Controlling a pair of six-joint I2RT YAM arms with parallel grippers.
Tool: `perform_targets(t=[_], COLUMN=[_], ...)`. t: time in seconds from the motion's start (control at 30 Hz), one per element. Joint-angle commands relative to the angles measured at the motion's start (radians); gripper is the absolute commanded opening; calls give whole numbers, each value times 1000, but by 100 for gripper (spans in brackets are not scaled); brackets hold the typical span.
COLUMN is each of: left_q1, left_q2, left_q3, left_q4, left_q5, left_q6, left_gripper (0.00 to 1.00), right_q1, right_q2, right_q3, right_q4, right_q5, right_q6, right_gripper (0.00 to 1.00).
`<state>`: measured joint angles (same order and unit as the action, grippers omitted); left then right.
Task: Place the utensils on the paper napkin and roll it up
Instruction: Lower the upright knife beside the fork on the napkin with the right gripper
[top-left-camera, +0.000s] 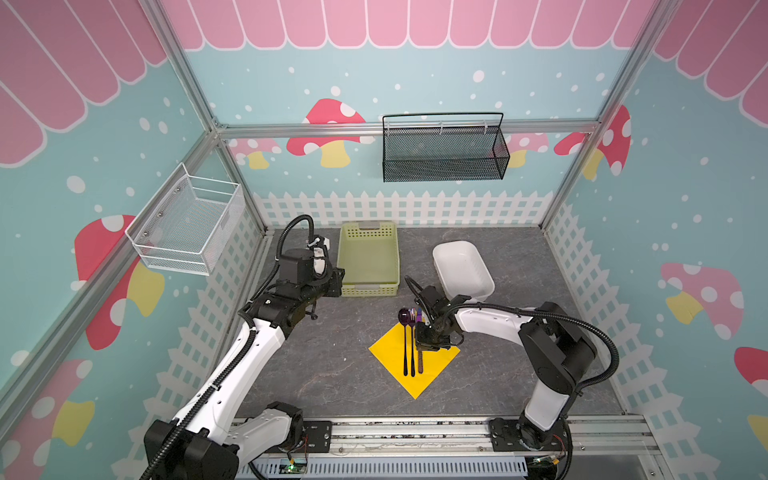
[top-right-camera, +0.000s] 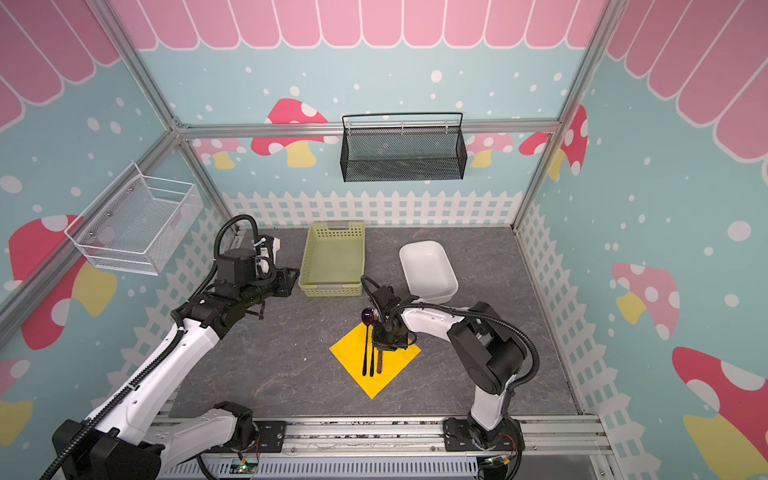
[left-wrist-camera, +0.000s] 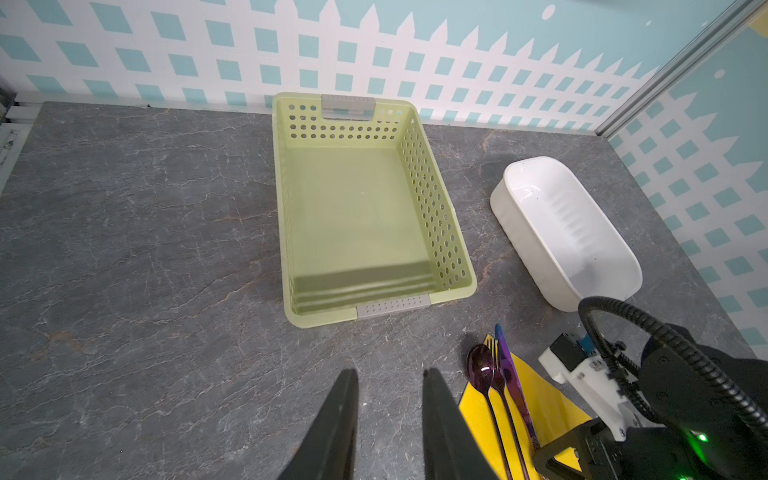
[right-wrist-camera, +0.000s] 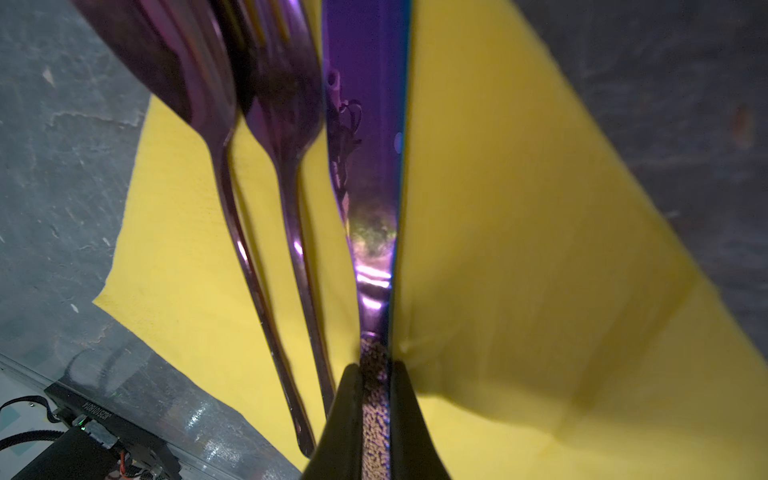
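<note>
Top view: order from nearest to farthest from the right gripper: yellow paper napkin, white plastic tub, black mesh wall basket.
1. Yellow paper napkin: under the right gripper.
2. White plastic tub: just behind it.
3. Black mesh wall basket: back wall.

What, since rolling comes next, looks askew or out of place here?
The heads of the dark purple spoon, fork and purple-blue knife overhang the yellow paper napkin at its far corner, over the grey table. The right gripper is shut on the knife's handle.
</note>
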<state>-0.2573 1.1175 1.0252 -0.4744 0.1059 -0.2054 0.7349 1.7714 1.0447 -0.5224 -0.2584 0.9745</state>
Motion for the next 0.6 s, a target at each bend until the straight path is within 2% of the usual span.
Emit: perform_targets(t=[0.0,0.57], left_q1=[5,5], left_q2=[10,10], left_q3=[-6,-6], left_q4=[5,3], left_q5=[7,8], left_q6=[-8,-8], left_gripper=[29,29], right_q1=[10,11], right_q2=[5,-33], right_q3=[-19,-12], right_q4=[2,-13], right_q5=[-11,18], right_q6=[21,26], right_gripper=[10,24])
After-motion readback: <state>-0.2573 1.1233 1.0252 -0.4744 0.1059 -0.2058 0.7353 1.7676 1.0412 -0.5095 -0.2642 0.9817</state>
